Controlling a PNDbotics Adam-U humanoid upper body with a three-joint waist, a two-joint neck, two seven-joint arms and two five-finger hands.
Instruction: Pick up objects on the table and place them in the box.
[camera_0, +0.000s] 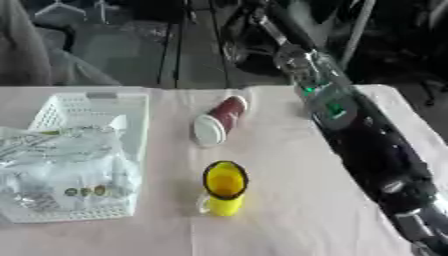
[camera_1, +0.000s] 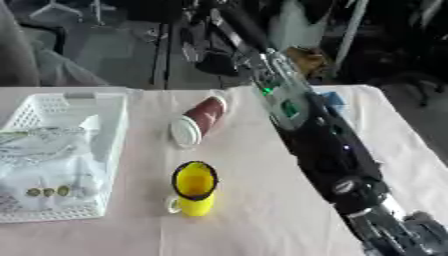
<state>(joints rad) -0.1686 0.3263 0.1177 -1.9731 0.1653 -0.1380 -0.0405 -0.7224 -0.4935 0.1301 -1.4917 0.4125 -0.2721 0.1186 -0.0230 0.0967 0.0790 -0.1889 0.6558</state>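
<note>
One red cup (camera_0: 220, 121) lies tipped, white lid nearest, base pointing away.

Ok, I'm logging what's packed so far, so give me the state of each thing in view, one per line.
White basket: on the table's left, holding a clear plastic bag.
Clear plastic bag: crumpled, inside the basket.
Red cup: lying on its side, white lid on, outside the basket.
Yellow mug: upright, looks empty, outside the basket.
Right arm: stretched diagonally over the table's right side; its hand is at the top of the view.
Left hand: not in view.
</note>
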